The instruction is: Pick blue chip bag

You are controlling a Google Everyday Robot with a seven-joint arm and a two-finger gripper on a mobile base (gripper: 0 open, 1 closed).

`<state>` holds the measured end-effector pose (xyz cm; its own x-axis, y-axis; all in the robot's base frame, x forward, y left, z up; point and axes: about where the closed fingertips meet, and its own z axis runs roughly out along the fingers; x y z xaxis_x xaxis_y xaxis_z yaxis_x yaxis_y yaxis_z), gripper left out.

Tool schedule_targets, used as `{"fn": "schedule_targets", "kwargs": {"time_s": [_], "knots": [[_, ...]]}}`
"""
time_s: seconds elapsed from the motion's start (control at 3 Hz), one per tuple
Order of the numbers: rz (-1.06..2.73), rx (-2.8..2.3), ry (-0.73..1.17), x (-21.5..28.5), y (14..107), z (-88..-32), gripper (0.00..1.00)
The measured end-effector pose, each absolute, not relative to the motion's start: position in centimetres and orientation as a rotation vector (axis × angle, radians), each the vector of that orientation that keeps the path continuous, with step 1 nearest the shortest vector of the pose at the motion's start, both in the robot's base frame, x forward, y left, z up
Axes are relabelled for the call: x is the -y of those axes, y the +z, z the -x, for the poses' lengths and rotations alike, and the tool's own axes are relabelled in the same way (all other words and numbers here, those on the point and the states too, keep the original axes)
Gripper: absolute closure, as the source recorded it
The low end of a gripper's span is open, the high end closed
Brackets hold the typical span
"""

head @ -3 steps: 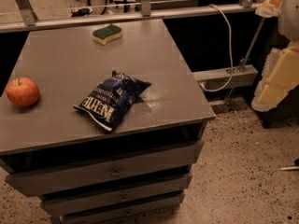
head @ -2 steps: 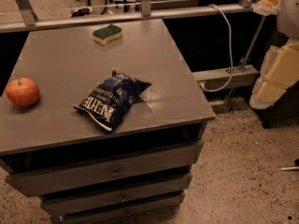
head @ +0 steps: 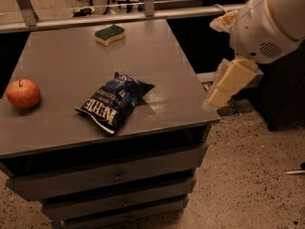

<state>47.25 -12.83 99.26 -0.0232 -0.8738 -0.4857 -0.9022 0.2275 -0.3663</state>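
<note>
The blue chip bag [head: 114,101] is seen lying flat on the grey bench [head: 62,66], white lettering turned up and one end pointed at the front edge. It is not touched by anything. No shift is noted in it since a second ago.

The change is found to the right of the bag. The end effector [head: 220,92], a cream-coloured block angled down and to the left, has been brought in from the far right of the view. It is now held just off the bench's right edge, level with the bag and still apart from it. Whether the end effector is apart or together cannot be told from this angle. Nothing is seen carried in it. The white arm housing [head: 271,23] above it has been carried in too, and far more of the upper right corner is now filled by it.

The rest is unchanged. A red apple [head: 23,93] is kept well to the left of the bag, near the bench's left edge. A green-topped yellow sponge [head: 109,34] is left behind the bag, close to the far edge. Below the bag, the bench's drawer fronts [head: 114,175] are shown closed, above a speckled floor [head: 257,175].
</note>
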Motion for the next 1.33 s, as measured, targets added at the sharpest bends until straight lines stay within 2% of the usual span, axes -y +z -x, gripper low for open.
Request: {"fn": "schedule_targets", "kwargs": {"time_s": [0.67,1.33], "knots": [[1.622,-1.682,0.318,3.1,94.9,-51.6,0.0],[1.642,-1.633,0.45,-2.7,90.1,-54.3,0.0]]}}
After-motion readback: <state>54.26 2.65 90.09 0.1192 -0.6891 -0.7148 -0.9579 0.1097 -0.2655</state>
